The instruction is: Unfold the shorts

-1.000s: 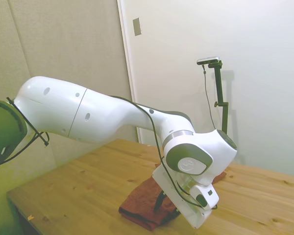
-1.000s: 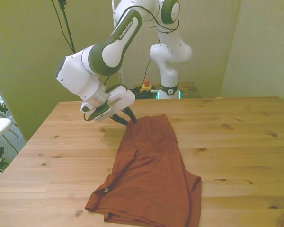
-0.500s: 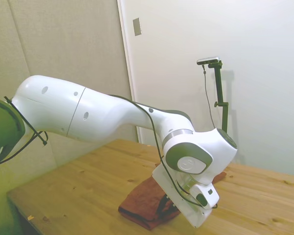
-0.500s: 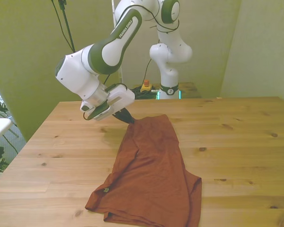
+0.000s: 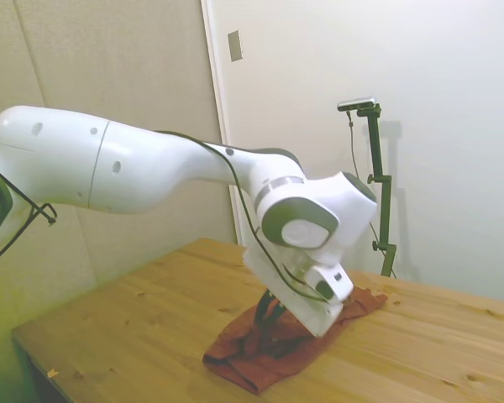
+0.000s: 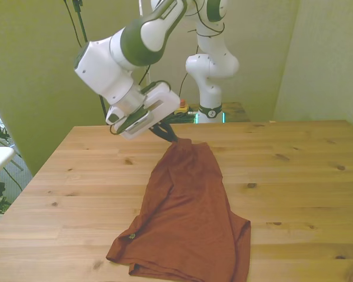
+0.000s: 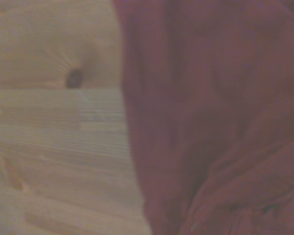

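front view: the rust-red shorts [image 6: 188,214] are spread wrinkled on the wooden tabletop [image 6: 300,170] — their far corner is pinched and raised by the end effector [image 6: 175,139], fingers pressed together on the fabric.

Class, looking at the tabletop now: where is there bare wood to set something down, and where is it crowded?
Bare table lies on the front view's right of the shorts, and on their left toward that edge. It is crowded at the shorts' far corner, where the tool pinches the cloth.
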Controlling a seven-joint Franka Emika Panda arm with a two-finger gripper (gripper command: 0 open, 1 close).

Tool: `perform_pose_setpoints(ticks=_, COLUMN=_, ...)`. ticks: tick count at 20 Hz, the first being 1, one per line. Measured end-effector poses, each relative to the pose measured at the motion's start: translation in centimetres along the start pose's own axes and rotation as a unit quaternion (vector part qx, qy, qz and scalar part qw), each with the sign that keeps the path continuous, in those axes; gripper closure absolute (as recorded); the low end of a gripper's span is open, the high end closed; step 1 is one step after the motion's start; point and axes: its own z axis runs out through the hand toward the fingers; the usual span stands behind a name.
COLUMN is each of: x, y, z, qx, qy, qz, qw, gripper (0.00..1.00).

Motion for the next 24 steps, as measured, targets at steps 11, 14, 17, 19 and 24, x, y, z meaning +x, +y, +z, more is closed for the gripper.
perform_pose_setpoints(ticks=11, x=-9.2, y=-15.3, z=5.7, qx=-0.052, qy=-0.009, qz=-0.073, qw=0.9959, gripper=0.0)
perform_pose_setpoints(ticks=14, x=-10.7, y=-17.3, z=8.4, qx=-0.085, qy=-0.005, qz=-0.1, qw=0.9914, gripper=0.0)
perform_pose_setpoints(ticks=17, x=-11.2, y=-17.9, z=10.2, qx=-0.1, qy=-0.005, qz=-0.109, qw=0.989, gripper=0.0)
perform_pose_setpoints(ticks=19, x=-11.2, y=-17.8, z=10.5, qx=-0.102, qy=-0.007, qz=-0.108, qw=0.9889, gripper=0.0)
perform_pose_setpoints(ticks=24, x=-12.1, y=-18.2, z=10.2, qx=-0.101, qy=-0.003, qz=-0.114, qw=0.9884, gripper=0.0)
